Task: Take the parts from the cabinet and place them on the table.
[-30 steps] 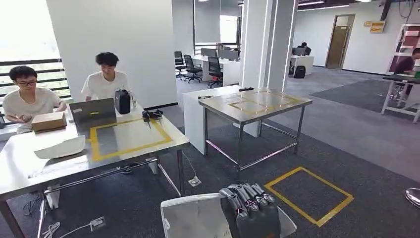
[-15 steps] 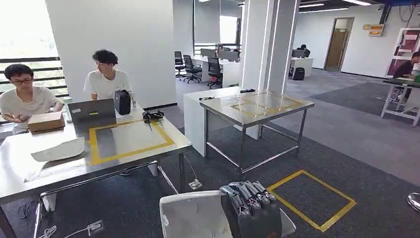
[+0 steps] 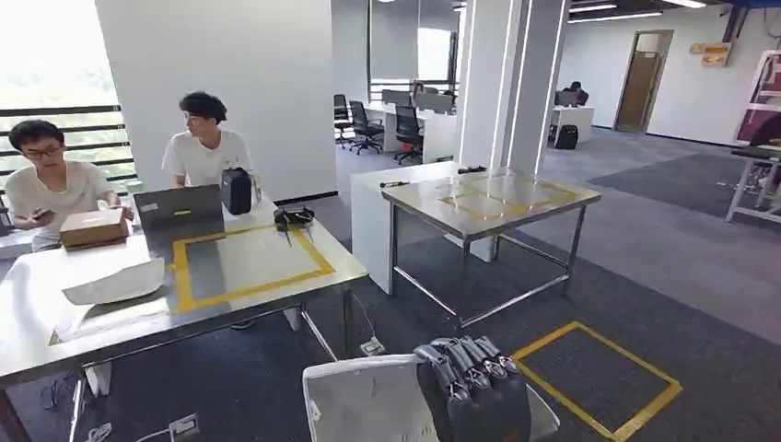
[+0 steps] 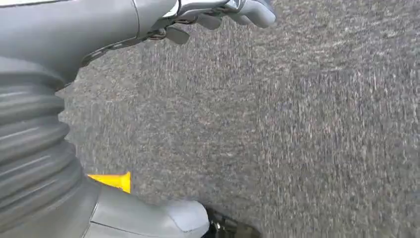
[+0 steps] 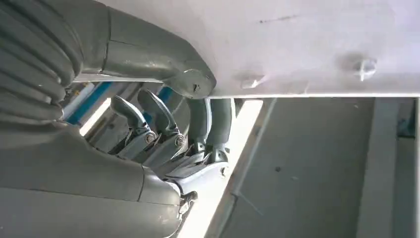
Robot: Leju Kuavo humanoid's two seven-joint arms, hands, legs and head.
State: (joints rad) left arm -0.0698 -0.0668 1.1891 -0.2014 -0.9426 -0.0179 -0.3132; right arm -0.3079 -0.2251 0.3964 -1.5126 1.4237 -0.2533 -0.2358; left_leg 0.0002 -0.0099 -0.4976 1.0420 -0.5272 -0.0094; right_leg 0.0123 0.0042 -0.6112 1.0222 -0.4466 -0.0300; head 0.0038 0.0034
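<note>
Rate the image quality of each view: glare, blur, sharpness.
Head view: window at upper left blown out white, steel table top glaring at its near end, the rest evenly lit and fairly sharp. Left wrist view: carpet streaked with motion blur, left hand soft. Right wrist view: right hand sharp, gripping the pale part; overexposed strip behind the fingers.
</note>
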